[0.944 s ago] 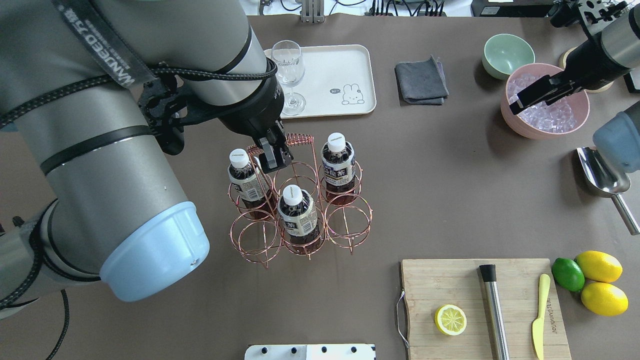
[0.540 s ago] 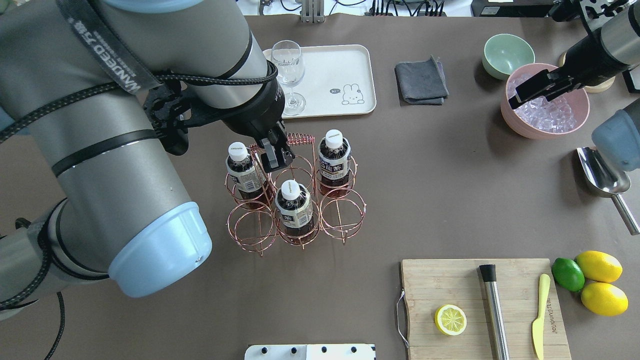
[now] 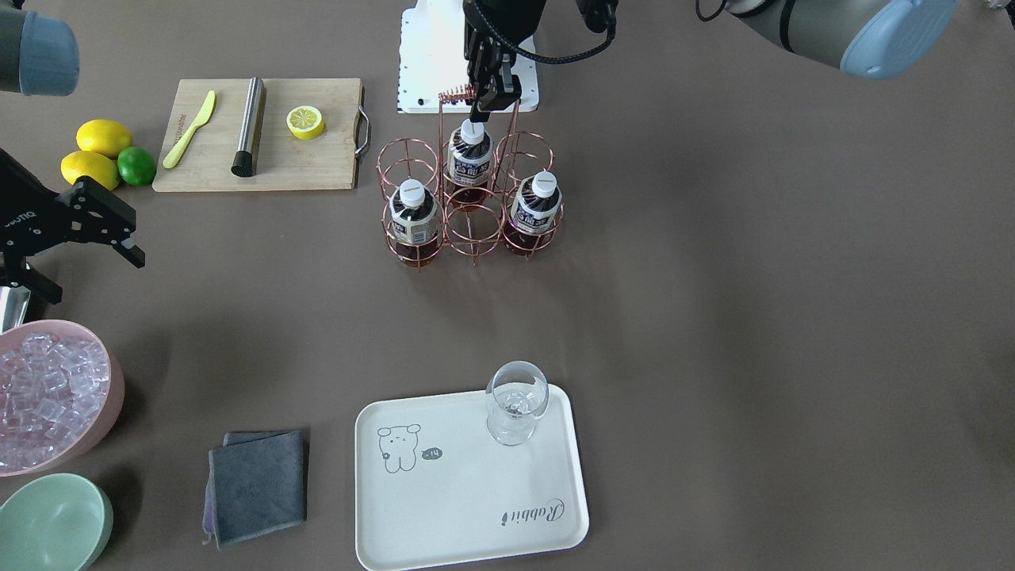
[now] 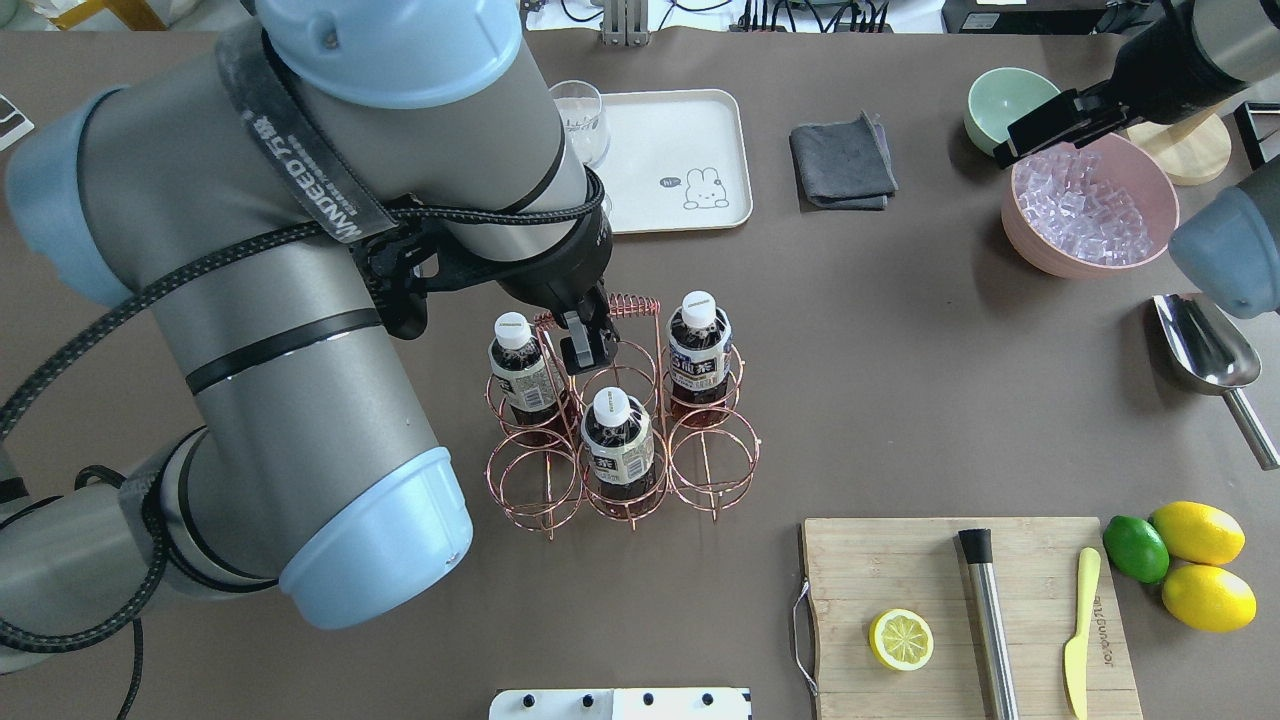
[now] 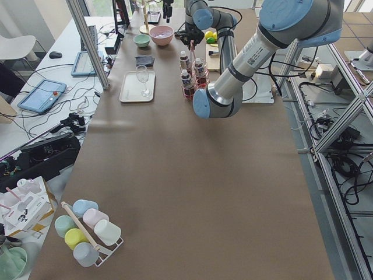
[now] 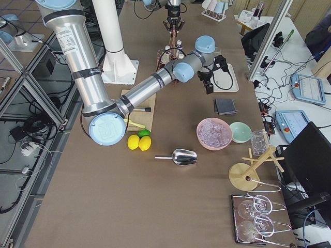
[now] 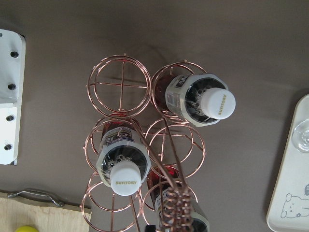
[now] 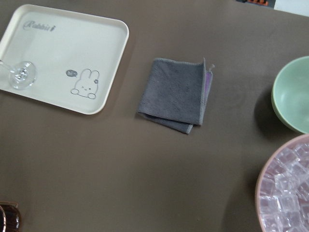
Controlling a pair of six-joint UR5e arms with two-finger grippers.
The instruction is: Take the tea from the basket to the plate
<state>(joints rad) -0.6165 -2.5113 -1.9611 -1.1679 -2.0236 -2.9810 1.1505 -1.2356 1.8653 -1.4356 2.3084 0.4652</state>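
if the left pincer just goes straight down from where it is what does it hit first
Probably the white cap of the tea bottle in the basket's middle cell nearest the robot, just under the left pincer. The coiled handle sits close beside; depth is unclear.

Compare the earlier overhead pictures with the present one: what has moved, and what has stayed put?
The left gripper, at the handle of the basket, moved to the robot's right and nearer its base, and the basket with its three tea bottles shifted along with it. The right gripper drew off the pink bowl toward the green bowl. The plate, glass and cutting board stayed put.
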